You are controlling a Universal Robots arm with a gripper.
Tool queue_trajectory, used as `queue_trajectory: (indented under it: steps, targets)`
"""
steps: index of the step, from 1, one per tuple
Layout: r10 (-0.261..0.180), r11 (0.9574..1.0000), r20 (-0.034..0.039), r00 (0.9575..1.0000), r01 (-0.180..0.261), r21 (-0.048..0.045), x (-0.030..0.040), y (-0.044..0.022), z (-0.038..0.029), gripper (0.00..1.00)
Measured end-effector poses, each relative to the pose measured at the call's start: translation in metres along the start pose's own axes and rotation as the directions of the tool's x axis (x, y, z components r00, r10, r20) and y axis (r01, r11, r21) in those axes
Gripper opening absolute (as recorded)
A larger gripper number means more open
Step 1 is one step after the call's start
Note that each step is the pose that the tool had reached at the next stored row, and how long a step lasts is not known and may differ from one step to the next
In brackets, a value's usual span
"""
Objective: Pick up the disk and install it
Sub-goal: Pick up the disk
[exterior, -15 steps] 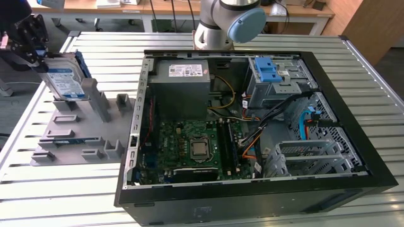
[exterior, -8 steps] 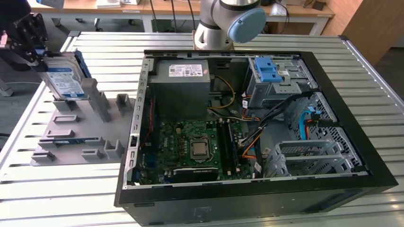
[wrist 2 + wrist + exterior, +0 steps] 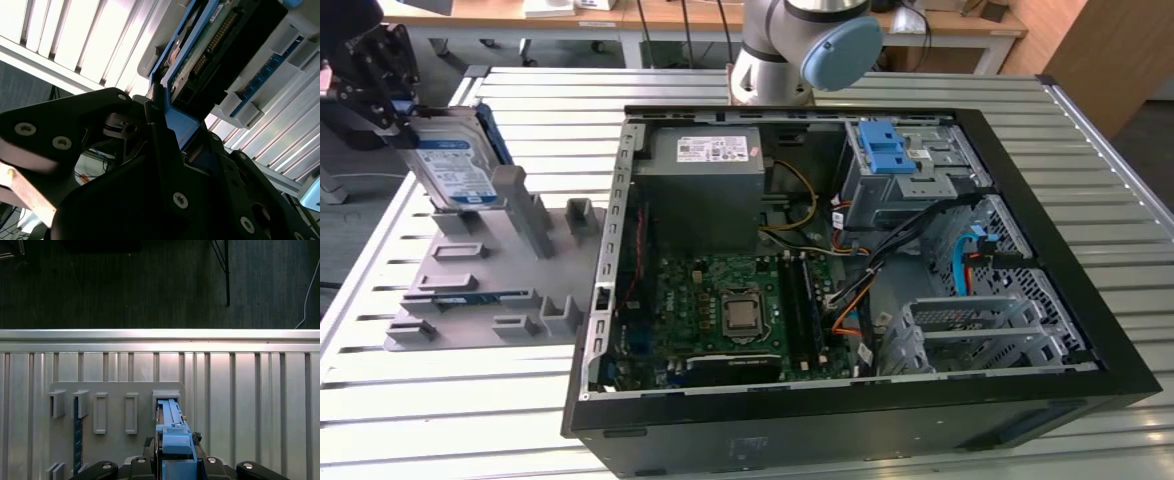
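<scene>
1. Closest to the lens in the second wrist view, the claw [image 3: 170, 125] is seen clamped on the blue side rail of the disk [image 3: 210, 45], whose green circuit board is turned toward the camera.
2. In the exterior view, the disk is held upright at ten o'clock, with its blue-and-white label shown to the camera.
3. Its lower end is met by the upright posts of a grey rack [image 3: 520, 260] at nine o'clock; whether it is seated in a slot or just clear of it cannot be told.
4. The rack is laid on a slatted metal table [image 3: 454, 420].
5. An open computer case [image 3: 854, 430] is spread from the centre toward four o'clock, apart from the disk.
6. Inside the case, a grey power box [image 3: 707, 160] is fixed near twelve o'clock and a blue bracket [image 3: 891, 150] near one o'clock.
7. The arm [image 3: 807, 45] is mounted at twelve o'clock, behind the case.
</scene>
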State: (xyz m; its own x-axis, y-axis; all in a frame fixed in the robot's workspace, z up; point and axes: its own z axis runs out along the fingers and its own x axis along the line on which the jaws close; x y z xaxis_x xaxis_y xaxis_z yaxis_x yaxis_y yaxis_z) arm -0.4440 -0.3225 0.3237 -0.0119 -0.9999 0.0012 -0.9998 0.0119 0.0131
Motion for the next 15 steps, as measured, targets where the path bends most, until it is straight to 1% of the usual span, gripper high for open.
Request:
queue_trajectory:
  steps: [1,15]
  targets:
    - [0.0,1.0,0.0,1.0,0.0,0.0,0.0,0.0,-0.0025,0.36]
    - [0.0,1.0,0.0,1.0,0.0,0.0,0.0,0.0001,-0.0048,0.36]
